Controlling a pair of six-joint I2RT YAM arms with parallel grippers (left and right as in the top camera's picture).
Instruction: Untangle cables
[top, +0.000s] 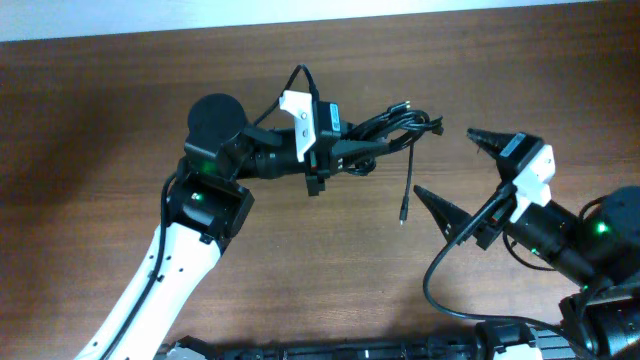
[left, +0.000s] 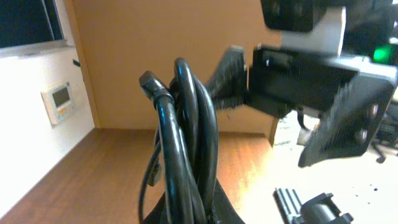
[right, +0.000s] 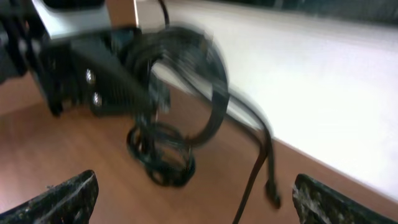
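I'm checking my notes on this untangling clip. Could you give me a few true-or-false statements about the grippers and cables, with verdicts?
1. The left gripper is shut on the cables. True.
2. The right gripper grips a plug. False: it is open and empty.
3. One cable end hangs loose from the bundle. True.
4. The cables lie in separate straight lines. False: they are bunched in one bundle.

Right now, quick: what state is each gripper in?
Left gripper: closed, holding the cables as a bundle.
Right gripper: open wide, holding nothing, clear of the bundle.
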